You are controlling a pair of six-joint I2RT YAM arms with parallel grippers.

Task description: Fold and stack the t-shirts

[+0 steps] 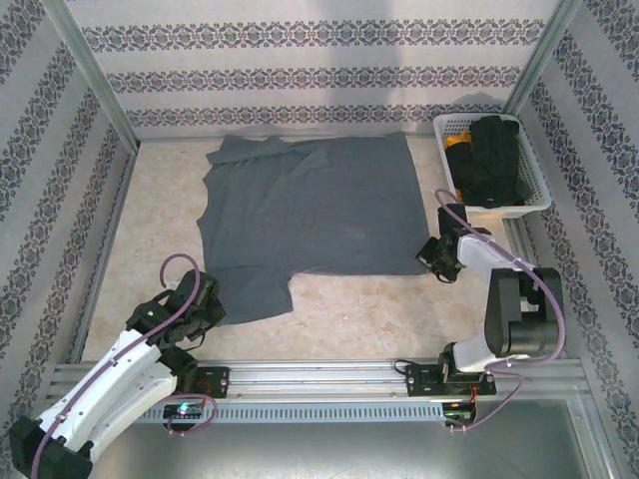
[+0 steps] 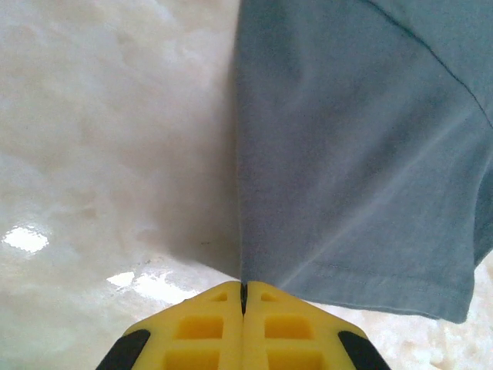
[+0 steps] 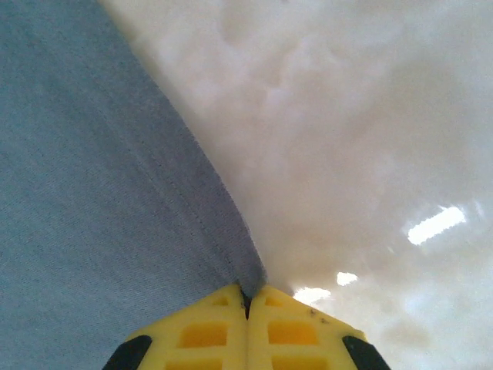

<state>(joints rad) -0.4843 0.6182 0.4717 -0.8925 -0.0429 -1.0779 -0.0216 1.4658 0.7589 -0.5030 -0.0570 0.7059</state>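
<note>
The tee (image 1: 310, 215) lies spread flat, left of the basket (image 1: 529, 205) (dark cloth (image 1: 494, 150) inside). The left gripper (image 2: 243, 289) pinches its edge and the right gripper (image 3: 247, 297) a hem corner, both jaws closed tight.

Top view: high, rear, looking down on table (image 1: 150, 200); wrist views: close, low, share t-shirt (image 1: 310, 210) edges.

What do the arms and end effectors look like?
Left arm and right arm: white shells, black joints, a mauve cable looping along each. Left end effector and right end effector: yellow fingers with rectangular pockets, black side patches.
</note>
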